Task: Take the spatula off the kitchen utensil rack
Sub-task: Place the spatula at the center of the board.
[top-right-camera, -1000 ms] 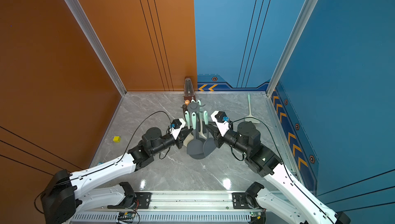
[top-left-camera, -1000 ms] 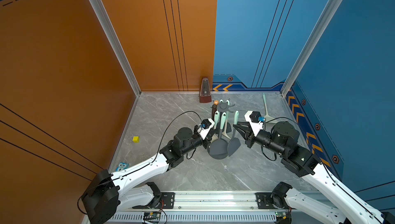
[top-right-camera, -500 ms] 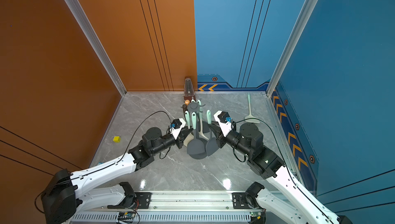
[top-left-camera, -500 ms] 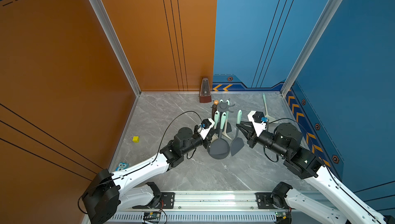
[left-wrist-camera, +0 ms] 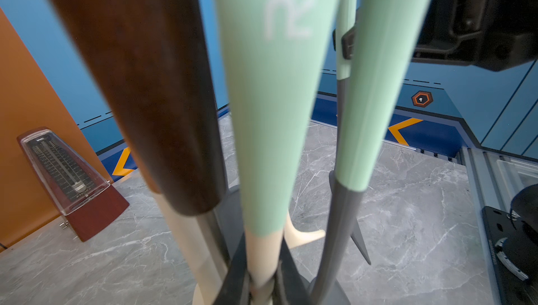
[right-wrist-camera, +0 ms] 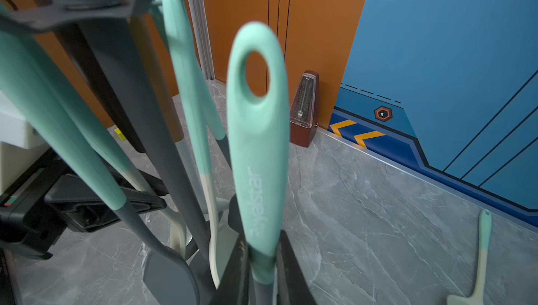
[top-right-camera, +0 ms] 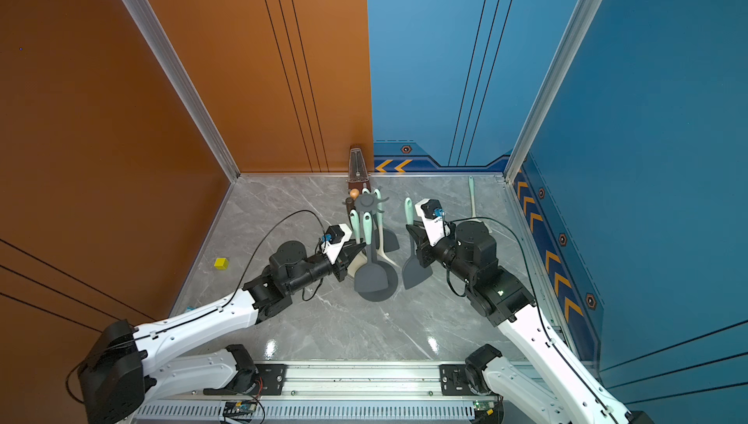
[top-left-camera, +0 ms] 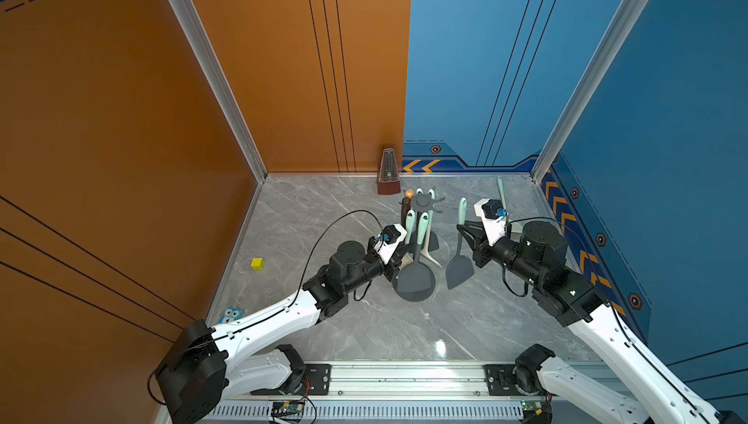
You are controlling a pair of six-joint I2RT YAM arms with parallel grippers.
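Now spatula (top-left-camera: 459,274), pinched in right claw (top-left-camera: 464,231), sits farther from rack (top-left-camera: 422,201); left claw (top-left-camera: 402,250) pinches cream-necked utensil (left-wrist-camera: 270,114).

Looks bright, evenly lit from above, shadows soft. Shows white glare on marble tabletop (top-left-camera: 440,349) in both top views. Blurs the mint-handled utensil (left-wrist-camera: 273,114) in left wrist view.

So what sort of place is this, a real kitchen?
Probably not; it looks like a staged robot test cell. Orange and blue wall panels with chevron markings enclose it, both arms mount on a metal rail, and a metronome stands near the kitchen utensil rack.
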